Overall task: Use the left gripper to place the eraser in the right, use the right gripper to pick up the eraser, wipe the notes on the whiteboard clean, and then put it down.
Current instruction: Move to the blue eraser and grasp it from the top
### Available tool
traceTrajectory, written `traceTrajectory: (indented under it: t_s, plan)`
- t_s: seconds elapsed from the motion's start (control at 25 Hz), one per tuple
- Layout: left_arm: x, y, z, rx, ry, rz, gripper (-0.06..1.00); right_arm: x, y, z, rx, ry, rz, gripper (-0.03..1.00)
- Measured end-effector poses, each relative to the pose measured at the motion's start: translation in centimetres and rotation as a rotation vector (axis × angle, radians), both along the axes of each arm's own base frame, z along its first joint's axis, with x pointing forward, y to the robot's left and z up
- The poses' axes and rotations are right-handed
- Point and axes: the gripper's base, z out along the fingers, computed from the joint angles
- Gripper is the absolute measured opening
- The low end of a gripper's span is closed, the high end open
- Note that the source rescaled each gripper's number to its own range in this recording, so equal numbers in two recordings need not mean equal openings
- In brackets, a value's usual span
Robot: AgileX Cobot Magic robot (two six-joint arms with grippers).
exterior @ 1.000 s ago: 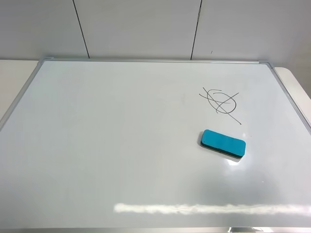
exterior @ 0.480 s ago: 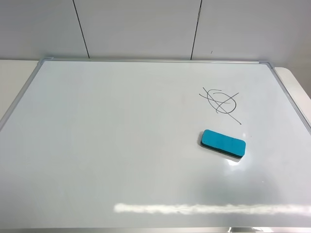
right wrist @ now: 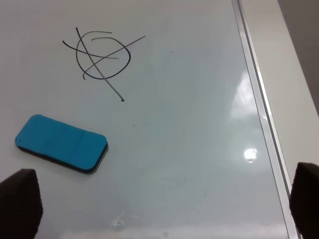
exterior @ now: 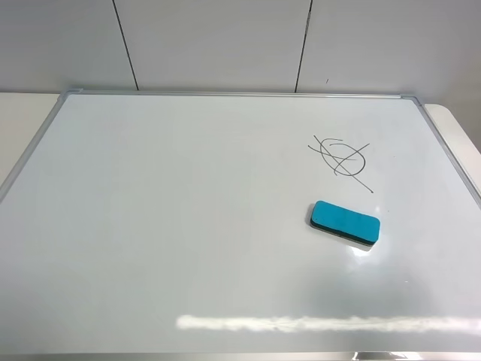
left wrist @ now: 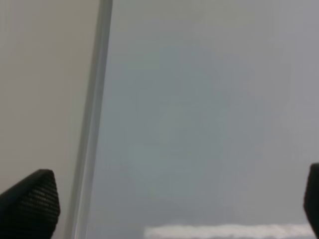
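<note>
The teal-blue eraser (exterior: 344,222) lies flat on the whiteboard (exterior: 188,210), right of the middle; it also shows in the right wrist view (right wrist: 62,143). The notes (exterior: 340,158), a dark scribbled oval crossed by lines, sit just behind the eraser, and show in the right wrist view (right wrist: 101,59). Neither gripper shows in the exterior view. The left gripper (left wrist: 174,206) is open over the board's left frame edge (left wrist: 94,124), holding nothing. The right gripper (right wrist: 164,201) is open and empty, above the board, with the eraser near one fingertip (right wrist: 20,199).
The whiteboard's silver frame (exterior: 451,162) runs along its right side, with cream table surface (exterior: 458,120) beyond it. A grey panelled wall (exterior: 225,41) stands behind the board. A bright light reflection (exterior: 323,323) lies along the board's near edge.
</note>
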Motion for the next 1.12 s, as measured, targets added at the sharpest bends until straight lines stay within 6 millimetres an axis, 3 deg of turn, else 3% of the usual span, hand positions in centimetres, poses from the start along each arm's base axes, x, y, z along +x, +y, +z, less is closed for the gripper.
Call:
traceTrajectory:
  t_s: [0.84,0.96,1.12]
  plan:
    - [0.0,0.0,0.0,0.0,-0.001,0.0,1.0,0.1,0.0,0.0,-0.016,0.004,0.008,1.0]
    - [0.0,0.0,0.0,0.0,-0.001,0.0,1.0,1.1,0.0,0.0,-0.049,0.075,0.027,1.0]
    - [0.0,0.0,0.0,0.0,-0.001,0.0,1.0,3.9,0.3,0.6,-0.151,0.235,0.116,1.0]
